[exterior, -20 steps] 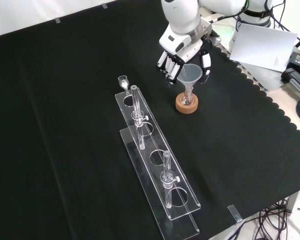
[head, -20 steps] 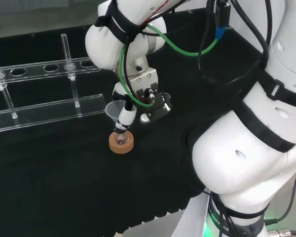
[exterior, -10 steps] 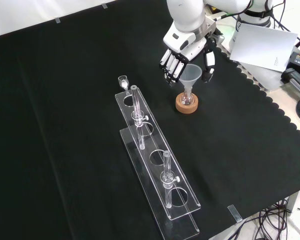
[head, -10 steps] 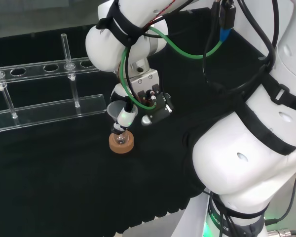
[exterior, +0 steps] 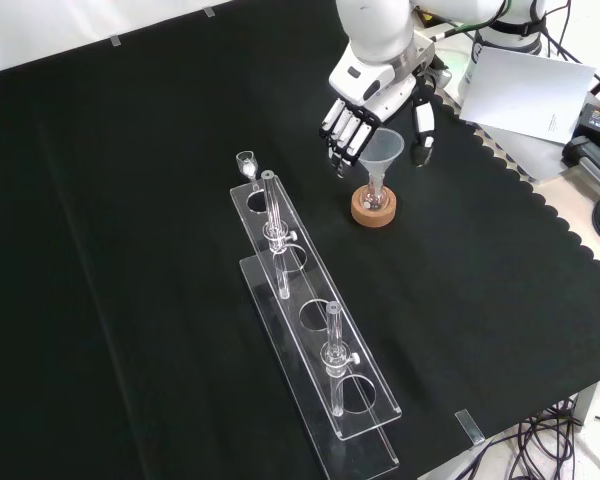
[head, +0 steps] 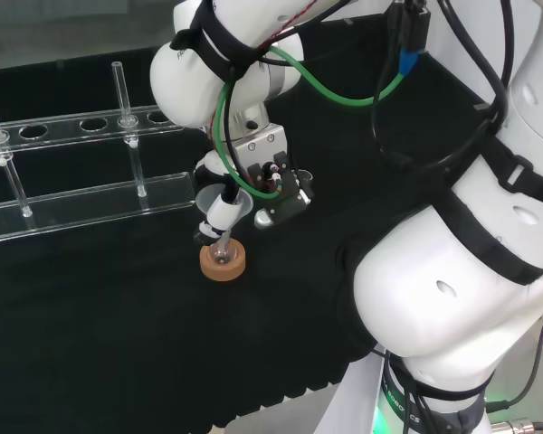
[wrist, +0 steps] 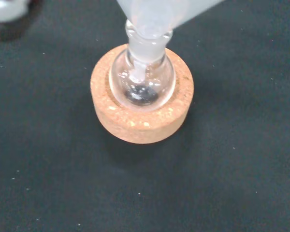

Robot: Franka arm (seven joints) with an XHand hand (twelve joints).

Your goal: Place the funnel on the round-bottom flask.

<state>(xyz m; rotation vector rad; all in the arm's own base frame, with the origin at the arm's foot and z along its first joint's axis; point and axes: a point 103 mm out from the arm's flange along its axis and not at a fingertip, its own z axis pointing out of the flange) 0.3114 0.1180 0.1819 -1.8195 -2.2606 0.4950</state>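
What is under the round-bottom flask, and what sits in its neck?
A cork ring holds the round-bottom flask; the funnel stem sits in its neck. The cloth beneath the ring is covered.

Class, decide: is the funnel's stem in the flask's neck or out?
In: the funnel stem sits inside the flask neck, on the cork ring.

I see the worktop [exterior: 130, 200] carrying a cork stand [exterior: 373, 209], with a clear rack [exterior: 315, 345] nearer in front view.

In the wrist view the funnel [wrist: 159, 14] is blurred and its cone is cut off at the edge.
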